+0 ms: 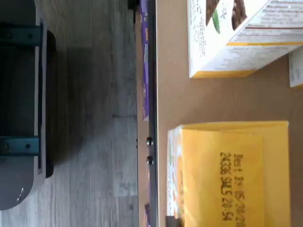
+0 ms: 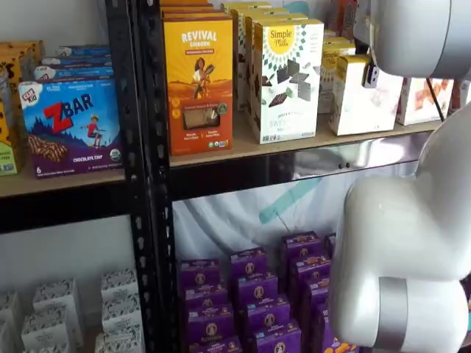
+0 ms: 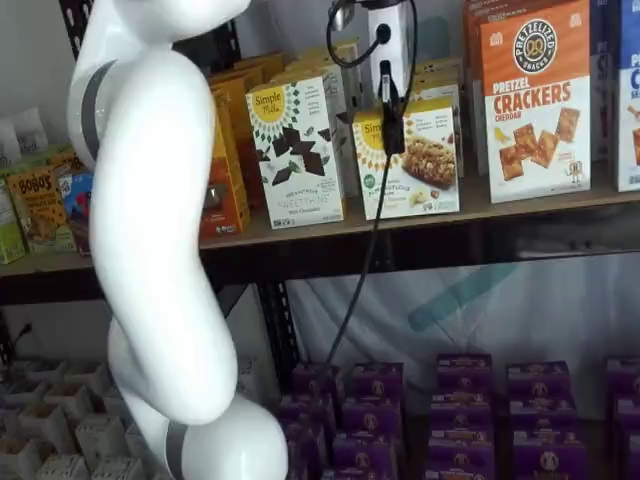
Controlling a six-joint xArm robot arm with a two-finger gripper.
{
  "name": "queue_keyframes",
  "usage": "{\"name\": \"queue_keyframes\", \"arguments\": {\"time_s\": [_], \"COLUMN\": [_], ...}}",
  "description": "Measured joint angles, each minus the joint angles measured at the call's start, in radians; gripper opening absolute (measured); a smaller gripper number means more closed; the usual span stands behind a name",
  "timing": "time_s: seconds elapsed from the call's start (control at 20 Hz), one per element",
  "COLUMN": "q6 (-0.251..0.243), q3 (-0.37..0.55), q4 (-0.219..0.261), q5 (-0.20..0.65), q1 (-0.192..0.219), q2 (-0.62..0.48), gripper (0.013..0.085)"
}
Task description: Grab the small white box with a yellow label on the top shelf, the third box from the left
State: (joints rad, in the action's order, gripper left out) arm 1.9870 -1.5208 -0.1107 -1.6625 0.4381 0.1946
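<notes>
The small white box (image 3: 420, 170) stands on the top shelf (image 3: 520, 210), between a taller Simple Mills box and an orange crackers box. My gripper (image 3: 392, 140) hangs from above near the middle of its top edge, and one black finger lies flat against the front face. In a shelf view the same finger (image 2: 372, 75) touches the box (image 2: 368, 99) near its top; the other finger is hidden behind. The gripper is shut on the box, which rests on the board (image 2: 294, 143). The wrist view looks straight down on the box's yellow top (image 1: 236, 175) and the tan shelf (image 1: 213, 99).
The Simple Mills box (image 3: 297, 150) stands close on the left, and the pretzel crackers box (image 3: 535, 100) on the right. More cartons stand behind. My white arm (image 3: 160, 250) fills the foreground and a black cable (image 3: 370, 240) hangs down. Purple boxes (image 3: 460, 400) fill the lower shelf.
</notes>
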Motion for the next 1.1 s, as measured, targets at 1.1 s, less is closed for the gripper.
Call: {"name": "queue_keyframes", "arguments": {"time_s": [1.1], "q6": [0.005], "q3": [0.036], "q4": [-0.011], "q5": [-0.130], "q1": [0.017], "q2": [0.107], "gripper": [0.0370]}}
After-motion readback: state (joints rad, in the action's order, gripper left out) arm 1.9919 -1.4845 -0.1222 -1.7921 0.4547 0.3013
